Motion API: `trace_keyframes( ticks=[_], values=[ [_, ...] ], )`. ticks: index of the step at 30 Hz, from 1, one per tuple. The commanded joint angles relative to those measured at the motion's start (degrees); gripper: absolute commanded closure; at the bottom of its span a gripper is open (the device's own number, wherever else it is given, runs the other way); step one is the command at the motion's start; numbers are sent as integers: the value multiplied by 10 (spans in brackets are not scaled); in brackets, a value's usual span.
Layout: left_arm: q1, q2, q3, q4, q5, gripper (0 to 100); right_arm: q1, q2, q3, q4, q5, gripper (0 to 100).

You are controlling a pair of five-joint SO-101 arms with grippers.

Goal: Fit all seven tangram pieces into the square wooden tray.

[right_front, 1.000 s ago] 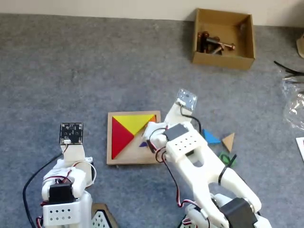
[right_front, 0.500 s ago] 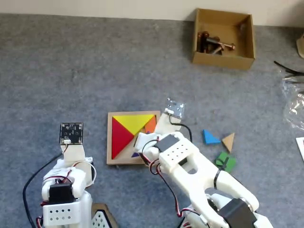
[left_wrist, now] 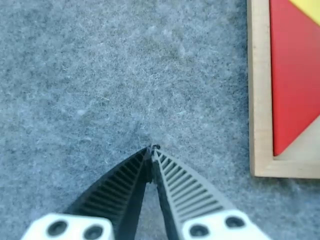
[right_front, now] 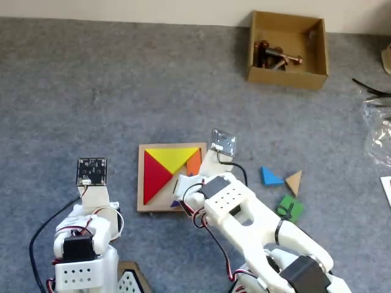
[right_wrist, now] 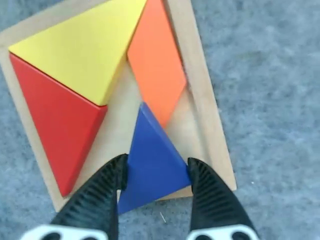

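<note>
The square wooden tray holds a yellow triangle, a red triangle and an orange piece. My right gripper is shut on a dark blue triangle, with a finger against each side. The triangle lies over the tray's near rim, its tip touching the orange piece. My left gripper is shut and empty on the carpet, just left of the tray rim. A light blue triangle, a tan triangle and a green square lie right of the tray.
A cardboard box with metal parts stands at the back right. Cables and a plastic bag sit at the right edge. The left arm stands at the front left. Grey carpet covers the table.
The right arm has swung left and toward the tray's near edge, carrying the dark blue triangle, and the orange piece has come into sight. The left arm has not moved.
</note>
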Motion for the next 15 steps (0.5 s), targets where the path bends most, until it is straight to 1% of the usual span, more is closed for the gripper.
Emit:
trace_keyframes(
  ticks=[1,11,15],
  values=[
    [-5,4,12,4,1,995,-2,-24,-6,-7,-5,992],
    [-5,4,12,4,1,995,54,-24,-4,-7,-5,992],
    [-5,4,12,4,1,995,62,-24,-5,-7,-4,992]
  ],
)
